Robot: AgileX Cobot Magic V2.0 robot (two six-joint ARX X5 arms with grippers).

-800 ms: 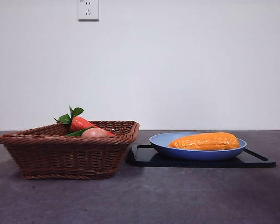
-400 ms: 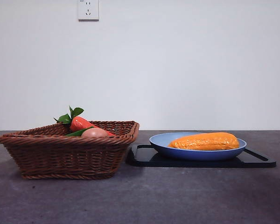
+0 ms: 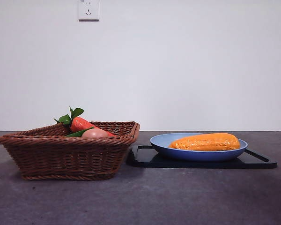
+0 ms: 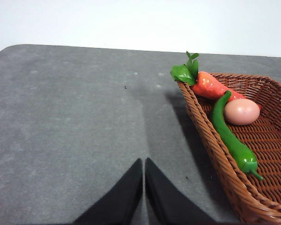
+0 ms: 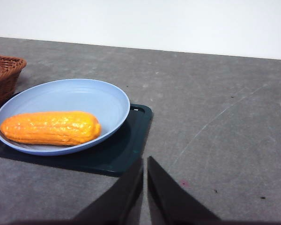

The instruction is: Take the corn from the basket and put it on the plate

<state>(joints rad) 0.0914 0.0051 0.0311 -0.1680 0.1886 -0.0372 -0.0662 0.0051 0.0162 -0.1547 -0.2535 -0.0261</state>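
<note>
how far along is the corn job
Looks done: the corn lies in the plate, out of the basket. Nothing in hand: the left claw and right claw are shut on nothing, off the objects. Nothing visibly left.

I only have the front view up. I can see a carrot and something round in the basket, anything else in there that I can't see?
Observer: Yes. A long green pepper lies along the inside wall of the basket, beside the carrot and the round tan-pink item.
Operator: Where are the hands? I see neither.
Observer: The left hand is shut, over bare table outside the basket.
Operator: And the right one?
Observer: The right hand is shut too, over the table near a corner of the black tray, apart from the plate.
Operator: Is the corn fully on the plate?
Observer: Yes, the corn lies flat inside the rim.
</note>
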